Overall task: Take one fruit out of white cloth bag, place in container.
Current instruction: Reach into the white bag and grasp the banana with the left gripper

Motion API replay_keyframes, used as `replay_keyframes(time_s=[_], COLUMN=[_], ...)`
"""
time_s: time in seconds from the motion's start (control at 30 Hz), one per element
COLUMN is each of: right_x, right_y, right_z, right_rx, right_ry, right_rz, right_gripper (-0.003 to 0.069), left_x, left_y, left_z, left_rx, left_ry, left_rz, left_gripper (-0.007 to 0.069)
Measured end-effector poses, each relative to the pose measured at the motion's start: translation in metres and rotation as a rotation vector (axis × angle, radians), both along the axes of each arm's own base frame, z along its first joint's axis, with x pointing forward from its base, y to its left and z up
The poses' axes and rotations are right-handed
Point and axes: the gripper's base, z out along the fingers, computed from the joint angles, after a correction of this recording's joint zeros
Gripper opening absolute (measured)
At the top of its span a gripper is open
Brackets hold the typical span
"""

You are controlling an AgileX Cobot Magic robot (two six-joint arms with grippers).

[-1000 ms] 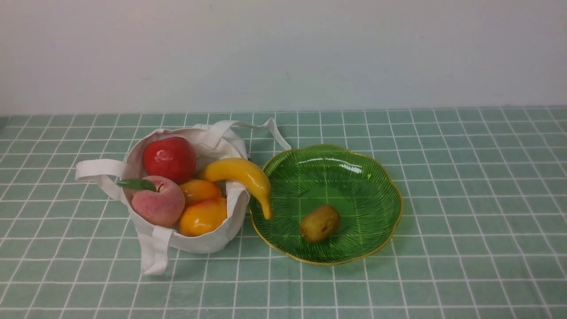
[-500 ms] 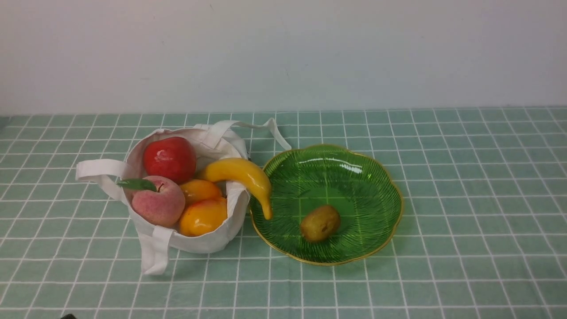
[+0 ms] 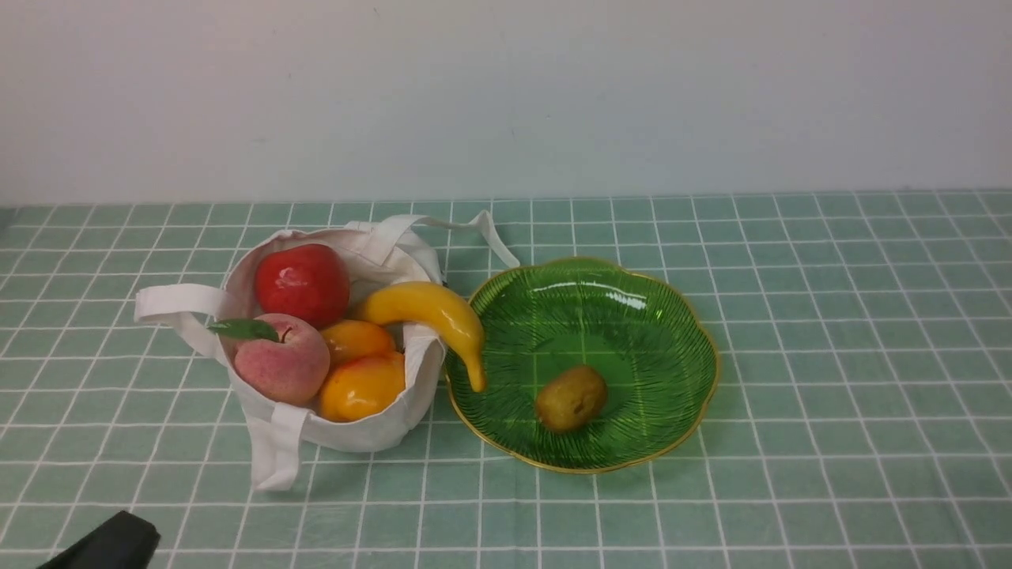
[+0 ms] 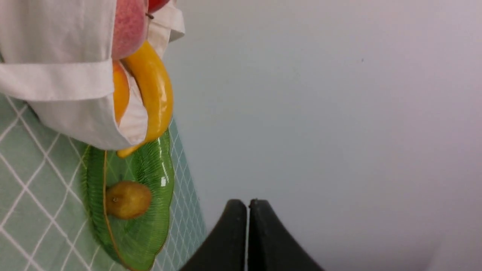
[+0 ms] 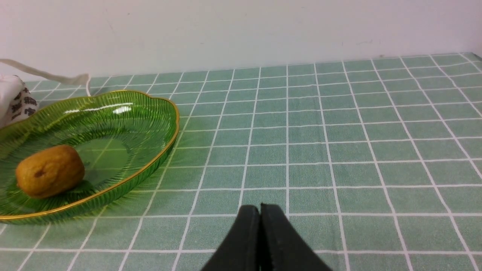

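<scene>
The yellow banana [image 3: 439, 318] lies over the rolled rim of the white cloth bag [image 3: 360, 431], its tip hanging over the edge of the green glass dish [image 3: 632, 316]. The left wrist view shows the banana [image 4: 154, 90], the bag [image 4: 64, 75] and the dish [image 4: 147, 169] too. My left gripper [image 4: 247, 205] is shut and empty, well away from the bag; in the front view only a black part of it [image 3: 111, 545] shows at the near left corner. My right gripper [image 5: 260, 209] is shut and empty above the cloth, to the right of the dish [image 5: 150, 165].
A small brown oval fruit [image 3: 571, 397] lies in the dish. In the bag sit a red apple [image 3: 303, 283], a peach [image 3: 281, 359] and two orange-yellow fruits [image 3: 362, 387]. A bag strap [image 3: 273, 458] trails toward the front. A green checked cloth [image 3: 830, 356] covers the table, with a white wall behind.
A black part of my left arm has come into the front view at the near left corner. The bag, fruits and dish have not moved.
</scene>
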Motion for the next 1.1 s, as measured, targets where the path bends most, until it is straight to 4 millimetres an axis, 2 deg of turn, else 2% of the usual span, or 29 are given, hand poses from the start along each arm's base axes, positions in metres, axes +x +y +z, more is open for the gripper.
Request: replay_keyframes(time_s=[0.13,0.2,0.3,0.33,0.37,0.47,0.53,0.63,0.7,0.77,0.83,0.87,0.9,0.93,1.0,1.07,1.1], right_x=[0.0,0.0,0.0,0.0,0.0,0.0,0.0,0.0,0.0,0.0,0.0,0.0,0.0,0.0,0.0,0.0,0.0], right_y=[0.0,0.0,0.0,0.0,0.0,0.0,0.0,0.0,0.0,0.0,0.0,0.0,0.0,0.0,0.0,0.0,0.0], right_z=[0.0,0.0,0.0,0.0,0.0,0.0,0.0,0.0,0.0,0.0,0.0,0.0,0.0,0.0,0.0,0.0,0.0], right_rx=[0.0,0.0,0.0,0.0,0.0,0.0,0.0,0.0,0.0,0.0,0.0,0.0,0.0,0.0,0.0,0.0,0.0], right_ry=[0.0,0.0,0.0,0.0,0.0,0.0,0.0,0.0,0.0,0.0,0.0,0.0,0.0,0.0,0.0,0.0,0.0], right_rz=[0.0,0.0,0.0,0.0,0.0,0.0,0.0,0.0,0.0,0.0,0.0,0.0,0.0,0.0,0.0,0.0,0.0], right_gripper=[-0.0012,-0.0012,-0.0012,-0.0012,-0.0012,-0.0012,-0.0012,-0.0012,-0.0012,-0.0012,-0.0012,-0.0012,-0.0012,-0.0012,-0.0012,-0.0012,-0.0012], left_x=[0.002,0.001,-0.008,-0.014,-0.017,-0.013,0.009,0.048,0.07,0.103,0.131,0.136,0.164,0.166,0.201,0.222,0.236], left_y=[0.01,0.011,0.008,0.006,0.003,-0.01,-0.029,-0.044,-0.047,-0.045,-0.042,-0.042,-0.043,-0.043,-0.054,-0.066,-0.078], left_z=[0.005,0.016,0.053,0.078,0.095,0.128,0.137,0.13,0.123,0.111,0.108,0.106,0.11,0.111,0.115,0.11,0.11], left_rx=[-0.107,-0.078,0.044,0.143,0.224,0.434,0.586,0.779,0.877,0.978,1.027,1.024,1.043,1.045,1.058,1.068,1.089], left_ry=[-0.022,-0.067,-0.209,-0.298,-0.348,-0.406,-0.327,-0.116,0.023,0.199,0.287,0.304,0.339,0.34,0.351,0.369,0.369], left_rz=[0.111,0.117,0.092,0.079,0.06,-0.072,-0.306,-0.645,-0.843,-1.009,-1.055,-1.066,-1.069,-1.071,-1.089,-1.121,-1.144], left_gripper=[-0.0008,-0.0008,-0.0008,-0.0008,-0.0008,-0.0008,-0.0008,-0.0008,-0.0008,-0.0008,-0.0008,-0.0008,-0.0008,-0.0008,-0.0008,-0.0007,-0.0006])
